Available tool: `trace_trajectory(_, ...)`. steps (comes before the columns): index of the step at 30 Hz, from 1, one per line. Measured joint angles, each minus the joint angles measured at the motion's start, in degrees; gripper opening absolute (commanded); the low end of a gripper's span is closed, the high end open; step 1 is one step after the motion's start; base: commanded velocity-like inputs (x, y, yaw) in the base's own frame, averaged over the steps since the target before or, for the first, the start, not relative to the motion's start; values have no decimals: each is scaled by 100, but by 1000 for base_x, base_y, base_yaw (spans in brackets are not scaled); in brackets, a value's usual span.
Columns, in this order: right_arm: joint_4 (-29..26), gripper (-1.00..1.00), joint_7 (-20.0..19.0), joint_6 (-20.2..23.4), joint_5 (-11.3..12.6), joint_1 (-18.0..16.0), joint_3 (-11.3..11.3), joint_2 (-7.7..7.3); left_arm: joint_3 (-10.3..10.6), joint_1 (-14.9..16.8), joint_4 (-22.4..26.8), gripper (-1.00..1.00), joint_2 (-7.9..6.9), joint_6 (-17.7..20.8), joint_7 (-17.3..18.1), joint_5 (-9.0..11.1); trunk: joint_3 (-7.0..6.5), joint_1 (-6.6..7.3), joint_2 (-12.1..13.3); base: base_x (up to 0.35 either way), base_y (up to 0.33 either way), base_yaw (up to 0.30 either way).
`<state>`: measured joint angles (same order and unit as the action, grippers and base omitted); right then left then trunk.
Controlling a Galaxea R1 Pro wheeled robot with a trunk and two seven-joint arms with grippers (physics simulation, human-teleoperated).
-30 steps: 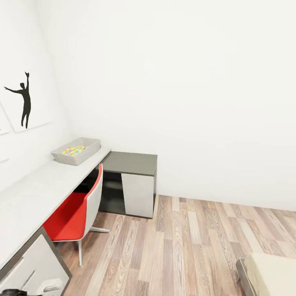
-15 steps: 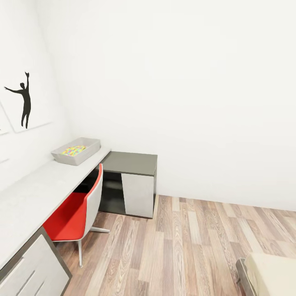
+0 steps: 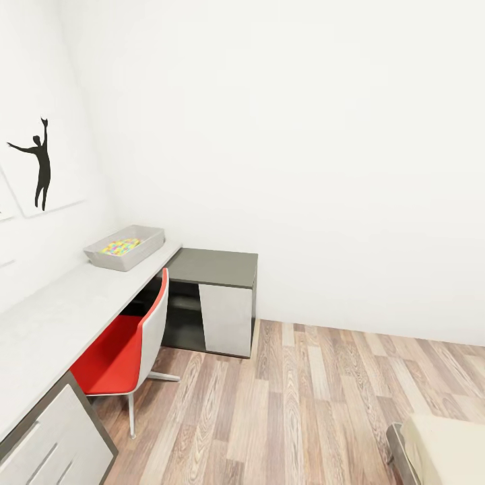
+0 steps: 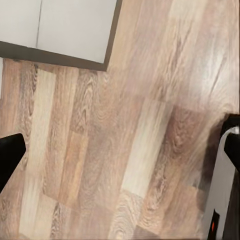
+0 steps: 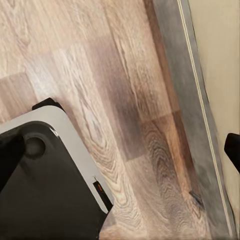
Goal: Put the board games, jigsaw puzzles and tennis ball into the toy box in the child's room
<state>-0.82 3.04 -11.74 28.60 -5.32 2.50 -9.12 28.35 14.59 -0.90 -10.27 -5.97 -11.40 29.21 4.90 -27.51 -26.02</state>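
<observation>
I see the toy box (image 3: pixel 125 246) on the table (image 3: pixel 47 323), a red chair (image 3: pixel 128 343) tucked against it; both jaws spread over bare floor (image 3: pixel 296 411).

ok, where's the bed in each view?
Head view: bed corner at the lower right edge.
Right wrist view: bed, beige mattress and grey frame, along one side.
Left wrist view: not in it; white cabinet front instead.
Shared landmark: wood floor.

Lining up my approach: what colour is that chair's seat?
Red seat, on the chair with a white outer shell; head view.
</observation>
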Motion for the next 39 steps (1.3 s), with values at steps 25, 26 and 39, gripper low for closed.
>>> trace_trajectory(25,4,100,10,-517,158,-5,-135,713,-16,-28,-3,100,1158,-12,-37,13,0,0,0,0,0,0)
trace_trajectory(26,0,100,9,-574,160,-6,-138,694,-14,-29,-4,100,1152,-10,-39,13,0,0,0,0,0,0)
trace_trajectory(39,30,100,16,-974,142,5,-113,370,-2,-33,-6,100,1139,-14,-43,3,0,0,0,0,0,0)
